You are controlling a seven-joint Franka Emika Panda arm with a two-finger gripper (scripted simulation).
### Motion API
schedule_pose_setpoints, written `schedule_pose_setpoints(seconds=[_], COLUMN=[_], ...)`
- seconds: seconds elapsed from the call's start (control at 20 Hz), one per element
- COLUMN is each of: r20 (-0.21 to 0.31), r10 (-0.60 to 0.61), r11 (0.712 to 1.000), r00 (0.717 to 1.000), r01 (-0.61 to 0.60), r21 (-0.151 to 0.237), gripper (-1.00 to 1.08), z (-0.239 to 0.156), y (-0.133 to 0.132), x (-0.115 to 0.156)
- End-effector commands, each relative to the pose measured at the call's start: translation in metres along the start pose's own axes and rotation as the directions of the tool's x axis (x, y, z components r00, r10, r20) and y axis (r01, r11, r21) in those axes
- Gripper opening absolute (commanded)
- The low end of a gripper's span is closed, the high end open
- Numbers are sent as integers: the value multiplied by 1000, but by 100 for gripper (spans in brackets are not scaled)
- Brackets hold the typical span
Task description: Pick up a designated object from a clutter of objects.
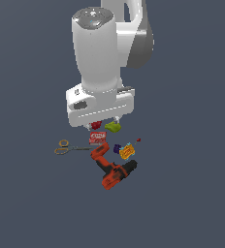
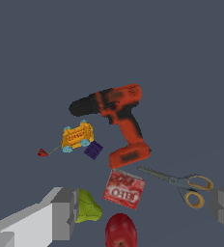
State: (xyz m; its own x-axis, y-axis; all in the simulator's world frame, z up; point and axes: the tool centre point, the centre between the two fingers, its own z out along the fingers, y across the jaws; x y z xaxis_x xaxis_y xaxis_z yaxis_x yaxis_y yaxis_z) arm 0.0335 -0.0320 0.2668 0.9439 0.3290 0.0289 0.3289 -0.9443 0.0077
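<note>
The gripper point(image 2: 142, 212) hangs wide open and empty above the clutter. The scissors point(image 1: 68, 147) lie at nine o'clock of the drill point(image 1: 113, 169), beside the red box point(image 1: 97, 137). It should centre over their pivot, jaws across the blades, then descend.

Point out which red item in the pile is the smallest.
The tiny red bit, lying alone beyond the yellow-orange toy. The apple, red box and drill are all far bigger.
</note>
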Motion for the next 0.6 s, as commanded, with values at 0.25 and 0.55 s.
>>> schedule_pose_setpoints(seconds=[0.25,0.55], r20=[4,7], r10=[-147,-262], r11=[989,965], r00=[989,965], r01=[147,262], r21=[1,3], gripper=[100,100], z=[31,55], y=[25,45], x=[-6,-13])
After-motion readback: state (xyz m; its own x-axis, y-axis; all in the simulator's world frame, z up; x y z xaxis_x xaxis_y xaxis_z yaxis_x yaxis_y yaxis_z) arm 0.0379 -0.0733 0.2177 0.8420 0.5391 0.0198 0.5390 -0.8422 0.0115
